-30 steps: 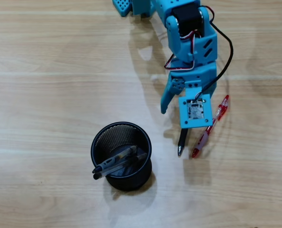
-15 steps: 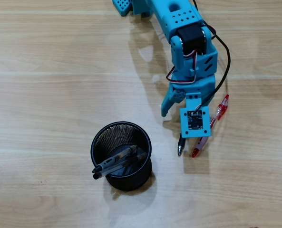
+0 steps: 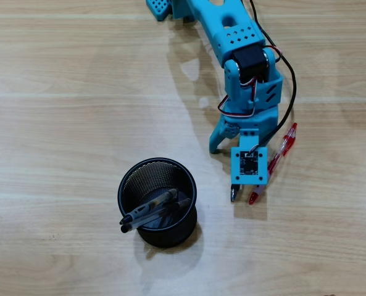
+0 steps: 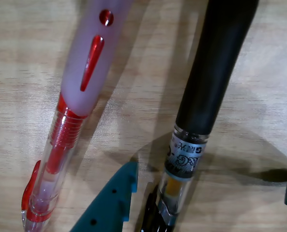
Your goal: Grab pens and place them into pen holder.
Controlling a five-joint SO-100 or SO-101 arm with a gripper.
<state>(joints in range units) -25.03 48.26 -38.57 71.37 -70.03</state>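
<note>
In the overhead view my blue gripper (image 3: 229, 163) is down over two pens on the wooden table. A black pen (image 3: 234, 193) shows only its tip below the wrist camera board. A red pen (image 3: 281, 151) lies slanted just to its right. In the wrist view the black pen (image 4: 208, 92) lies between my open fingers, close beside the left fingertip (image 4: 120, 189). The red pen (image 4: 73, 121) lies outside that finger. My gripper (image 4: 211, 186) holds nothing. The black mesh pen holder (image 3: 128, 180) stands to the lower left with two pens (image 3: 152, 208) leaning inside.
The arm's base (image 3: 170, 7) sits at the top edge in the overhead view, and a black cable (image 3: 292, 80) loops along the arm's right side. Bare wooden table (image 3: 59, 123) surrounds the holder and the pens.
The gripper has swung down and forward onto the pens; the wrist board now hides more of the black pen. The pens and the holder have not moved.
</note>
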